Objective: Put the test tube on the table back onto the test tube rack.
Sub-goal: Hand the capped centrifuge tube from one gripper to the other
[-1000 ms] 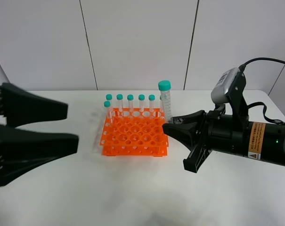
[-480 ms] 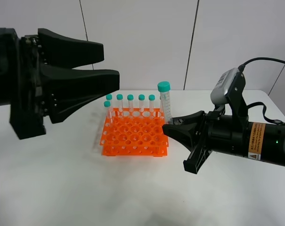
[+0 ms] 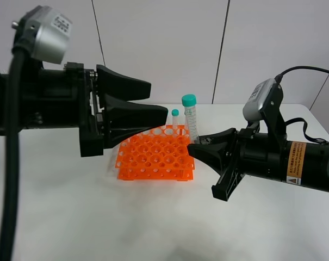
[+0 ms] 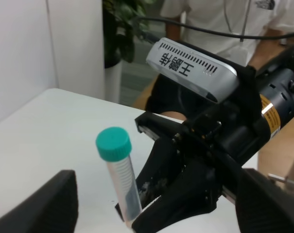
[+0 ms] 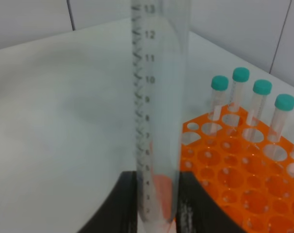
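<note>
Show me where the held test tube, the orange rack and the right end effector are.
test tube [image 3: 192,122], exterior high view, on its clear graduated body.
test tube rack [image 3: 153,157], exterior high view, on its top plate.
right end effector [image 3: 192,145], exterior high view, between its fingertips.

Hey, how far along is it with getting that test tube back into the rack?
Done: the test tube is off the table, upright, pinched at its lower end by the right gripper. In hand: it stands at the right edge of the test tube rack, and the open left gripper points toward it. Left: lowering it into a hole and letting go.
</note>
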Motion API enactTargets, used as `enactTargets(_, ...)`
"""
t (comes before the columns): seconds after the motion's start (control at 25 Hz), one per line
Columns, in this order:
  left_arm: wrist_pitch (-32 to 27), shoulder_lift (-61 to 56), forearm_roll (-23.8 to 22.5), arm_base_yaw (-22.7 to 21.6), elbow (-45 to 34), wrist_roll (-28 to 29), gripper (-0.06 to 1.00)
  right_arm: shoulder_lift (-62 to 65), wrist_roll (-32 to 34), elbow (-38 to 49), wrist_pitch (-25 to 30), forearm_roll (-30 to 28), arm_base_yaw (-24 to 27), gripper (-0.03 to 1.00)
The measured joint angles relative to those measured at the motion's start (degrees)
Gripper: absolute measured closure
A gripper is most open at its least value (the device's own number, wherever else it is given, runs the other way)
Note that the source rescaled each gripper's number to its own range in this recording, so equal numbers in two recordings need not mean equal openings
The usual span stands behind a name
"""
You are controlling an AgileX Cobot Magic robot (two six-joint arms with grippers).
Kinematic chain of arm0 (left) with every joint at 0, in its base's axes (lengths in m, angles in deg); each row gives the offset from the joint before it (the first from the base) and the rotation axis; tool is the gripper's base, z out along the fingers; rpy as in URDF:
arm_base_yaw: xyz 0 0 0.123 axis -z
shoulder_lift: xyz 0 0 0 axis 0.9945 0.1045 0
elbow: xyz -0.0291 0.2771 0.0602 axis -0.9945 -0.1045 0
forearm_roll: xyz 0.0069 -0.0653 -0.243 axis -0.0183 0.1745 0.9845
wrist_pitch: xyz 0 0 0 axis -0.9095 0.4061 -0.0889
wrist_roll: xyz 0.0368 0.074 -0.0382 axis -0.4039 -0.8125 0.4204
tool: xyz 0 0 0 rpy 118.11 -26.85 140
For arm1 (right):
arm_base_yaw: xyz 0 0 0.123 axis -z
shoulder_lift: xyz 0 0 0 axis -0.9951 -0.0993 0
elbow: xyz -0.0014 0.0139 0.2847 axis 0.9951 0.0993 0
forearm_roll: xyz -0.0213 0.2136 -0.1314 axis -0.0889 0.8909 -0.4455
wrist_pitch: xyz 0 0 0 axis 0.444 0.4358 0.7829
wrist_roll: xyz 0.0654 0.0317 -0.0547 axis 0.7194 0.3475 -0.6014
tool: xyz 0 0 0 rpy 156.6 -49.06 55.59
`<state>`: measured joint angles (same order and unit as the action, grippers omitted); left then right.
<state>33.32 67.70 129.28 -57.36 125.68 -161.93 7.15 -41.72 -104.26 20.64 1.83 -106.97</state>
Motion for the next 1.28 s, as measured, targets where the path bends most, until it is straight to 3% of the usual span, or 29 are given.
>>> enactTargets(0.44,-7.3,11.8,0.1,0.0,6.2,-0.4,0.48,0.0,0.0,0.0,0.0,0.0,0.0,0.95)
enactTargets(1.28,-8.5,19.5,0.3,0.8,13.4,-0.6,0.49,0.0,-0.2,0.0,0.0,-0.2,0.0,0.95)
